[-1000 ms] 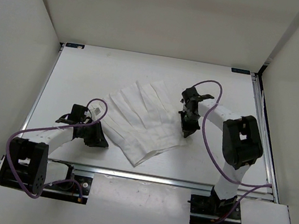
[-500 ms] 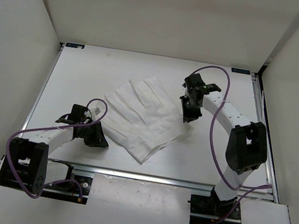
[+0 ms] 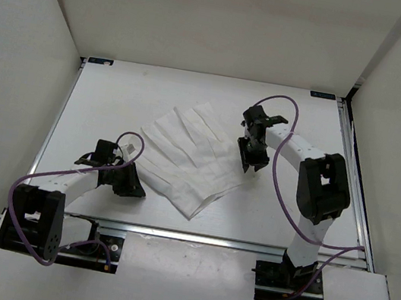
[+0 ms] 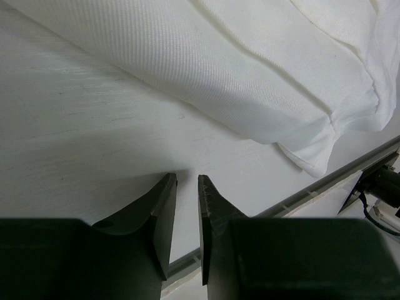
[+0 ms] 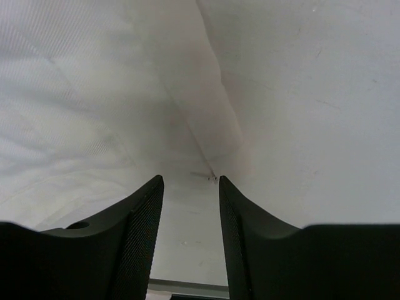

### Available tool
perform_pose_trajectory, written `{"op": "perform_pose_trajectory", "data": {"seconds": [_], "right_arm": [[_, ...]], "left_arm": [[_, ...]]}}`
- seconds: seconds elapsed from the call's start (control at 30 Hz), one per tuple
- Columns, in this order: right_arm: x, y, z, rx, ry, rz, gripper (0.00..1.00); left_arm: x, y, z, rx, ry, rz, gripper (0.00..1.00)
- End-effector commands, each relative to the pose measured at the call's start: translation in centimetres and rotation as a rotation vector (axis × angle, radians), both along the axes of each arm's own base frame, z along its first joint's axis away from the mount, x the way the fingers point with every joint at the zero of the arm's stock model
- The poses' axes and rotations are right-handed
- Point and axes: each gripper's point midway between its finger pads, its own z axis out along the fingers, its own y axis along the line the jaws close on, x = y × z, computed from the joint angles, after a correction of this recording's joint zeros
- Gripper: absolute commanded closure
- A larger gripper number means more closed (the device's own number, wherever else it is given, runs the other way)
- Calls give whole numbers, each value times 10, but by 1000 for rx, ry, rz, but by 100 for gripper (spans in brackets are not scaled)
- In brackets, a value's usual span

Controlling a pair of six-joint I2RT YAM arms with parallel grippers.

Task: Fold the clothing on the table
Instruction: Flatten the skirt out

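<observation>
The clothing lies spread on the table as a white pleated fan, its near corner pointing at the front rail. My right gripper stands at the garment's right edge with its jaws open. In the right wrist view the cloth fills the left, and its corner lies just ahead of the right gripper, ungripped. My left gripper rests on the table beside the garment's near-left edge. In the left wrist view the left gripper shows a narrow empty gap, with the clothing lying beyond its tips.
An aluminium rail runs along the table's near edge and shows in the left wrist view too. Plain white walls close in the left, back and right sides. Purple cables loop from both arms.
The right gripper carried the garment's right corner back and to the left, then opened and let it go. The cloth's right edge now lies further left. The left arm has not moved.
</observation>
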Motion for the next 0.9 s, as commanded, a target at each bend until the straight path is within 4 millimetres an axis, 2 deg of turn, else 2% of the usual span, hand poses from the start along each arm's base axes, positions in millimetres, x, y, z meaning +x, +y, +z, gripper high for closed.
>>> {"op": "perform_pose_trajectory", "data": {"seconds": [0.0, 0.1, 0.27, 0.47, 0.63, 0.7, 0.8, 0.83, 0.87], "right_arm": [[16, -4, -10, -23, -31, 31, 54], [21, -7, -19, -30, -23, 29, 55], [17, -8, -33, -46, -15, 46, 57], [17, -11, -35, -24, -13, 31, 58], [5, -10, -49, -18, 29, 42, 67], [-4, -10, -57, -16, 55, 45, 74], [-10, -9, -61, -15, 73, 34, 82], [-9, -10, -60, -12, 65, 31, 89], [-11, -11, -59, -21, 66, 28, 90]], "left_arm": [[2, -2, 3, -16, -15, -7, 69], [2, -2, 3, -19, -15, -5, 68], [2, 0, 3, -16, -12, -1, 68], [2, 0, 2, -22, -9, 7, 68], [3, 1, 3, -23, -11, 11, 68], [4, 2, 2, -16, -12, 19, 69], [3, 3, 2, -16, -8, 19, 69], [4, 3, 2, -17, -7, 24, 68], [3, 4, 1, -14, -9, 24, 69]]}}
